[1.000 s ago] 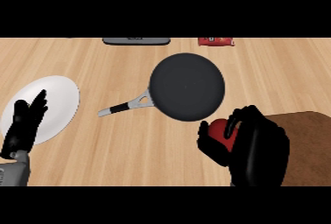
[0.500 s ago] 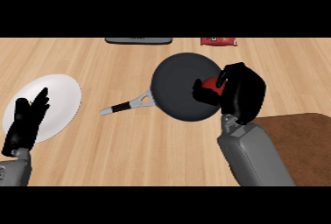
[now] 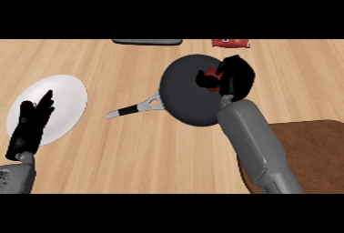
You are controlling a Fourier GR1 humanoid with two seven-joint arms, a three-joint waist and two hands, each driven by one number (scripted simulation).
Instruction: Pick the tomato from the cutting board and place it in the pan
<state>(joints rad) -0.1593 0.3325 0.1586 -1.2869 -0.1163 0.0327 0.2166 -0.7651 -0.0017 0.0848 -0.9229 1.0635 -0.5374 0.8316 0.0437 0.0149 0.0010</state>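
Tomato (image 3: 214,74), red and mostly hidden, within curled right robot hand (image 3: 234,78) over dark pan (image 3: 188,91)

Red tomato (image 3: 214,74), black pan (image 3: 184,95), white plate (image 3: 66,98)

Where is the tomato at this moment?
In the head view, the tomato is held in the right robot hand over the right part of the dark pan, right of centre, beyond the cutting board.
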